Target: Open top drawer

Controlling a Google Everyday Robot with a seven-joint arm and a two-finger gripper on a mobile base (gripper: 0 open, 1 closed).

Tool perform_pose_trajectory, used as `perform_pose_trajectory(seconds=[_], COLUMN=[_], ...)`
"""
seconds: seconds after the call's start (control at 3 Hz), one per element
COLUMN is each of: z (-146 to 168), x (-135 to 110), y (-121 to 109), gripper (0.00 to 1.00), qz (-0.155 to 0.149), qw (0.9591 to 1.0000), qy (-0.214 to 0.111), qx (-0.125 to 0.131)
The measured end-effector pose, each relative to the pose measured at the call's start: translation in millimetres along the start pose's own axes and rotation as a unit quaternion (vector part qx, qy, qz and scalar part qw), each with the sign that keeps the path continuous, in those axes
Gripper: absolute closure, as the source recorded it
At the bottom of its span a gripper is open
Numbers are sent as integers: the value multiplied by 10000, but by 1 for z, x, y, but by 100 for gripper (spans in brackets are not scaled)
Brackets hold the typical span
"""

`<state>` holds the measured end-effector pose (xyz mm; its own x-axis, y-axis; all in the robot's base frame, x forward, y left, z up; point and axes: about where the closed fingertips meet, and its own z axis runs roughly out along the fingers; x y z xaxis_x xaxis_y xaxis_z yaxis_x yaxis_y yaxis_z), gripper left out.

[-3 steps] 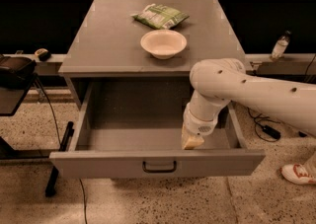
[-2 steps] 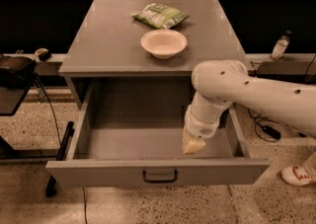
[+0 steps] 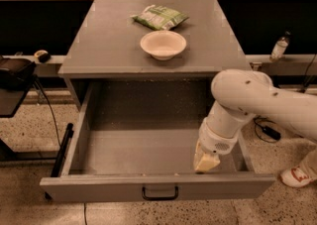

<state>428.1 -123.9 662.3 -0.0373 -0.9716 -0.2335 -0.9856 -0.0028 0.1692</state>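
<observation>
The top drawer of the grey cabinet stands pulled far out toward the camera. Its deep grey tray is bare apart from a few crumbs. A small black bar handle sits at the centre of its front panel. My gripper hangs from the white arm that comes in from the right. It points down inside the tray at the front right, just behind the front panel. The other drawers are hidden below.
On the cabinet top stand a white bowl and a green snack bag. A bottle stands on the ledge at the right. A person's shoe is on the floor at right, and black equipment stands at left.
The drawer has slid further out toward the camera, its front panel now lower in view. My gripper has moved forward with it, staying behind the front panel.
</observation>
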Motion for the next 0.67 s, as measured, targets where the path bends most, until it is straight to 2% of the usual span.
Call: perform_pose_trajectory(seconds=[0.33, 0.67], z=[-3, -17], x=[0, 6], y=[2, 27], gripper=[100, 100], qz=[18, 259], qw=[10000, 9993], qy=[-15, -216], qx=[8, 131])
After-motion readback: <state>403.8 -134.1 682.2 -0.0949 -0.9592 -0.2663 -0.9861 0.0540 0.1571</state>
